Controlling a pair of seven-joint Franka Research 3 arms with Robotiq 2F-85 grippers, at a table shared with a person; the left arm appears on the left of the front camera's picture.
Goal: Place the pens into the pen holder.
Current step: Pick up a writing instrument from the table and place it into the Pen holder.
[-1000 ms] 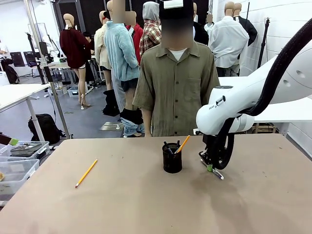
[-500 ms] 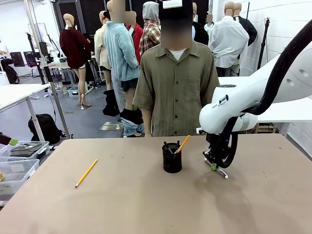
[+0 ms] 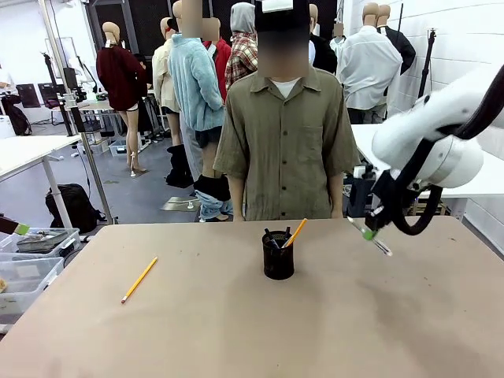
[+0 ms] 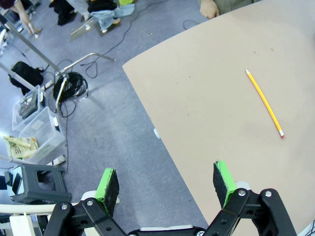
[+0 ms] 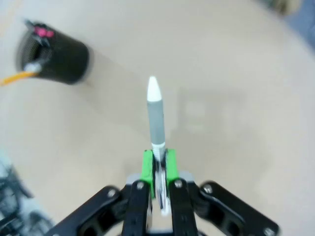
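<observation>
The right gripper, its green-padded jaws pinching a slim silver-white pen, hung above the brown table, to the right of the small black wire-mesh pen holder, from which an orange pencil leaned. The pen was gripped near its middle and jutted far beyond the pads. So narrow a hold could let it pivot or slip, and a tilted tip might catch the mesh rim, topple the light cup or jam against the pencil inside. The left gripper, jaws spread and empty, hovered off the table's edge, well apart from a yellow pencil lying on the tabletop.
</observation>
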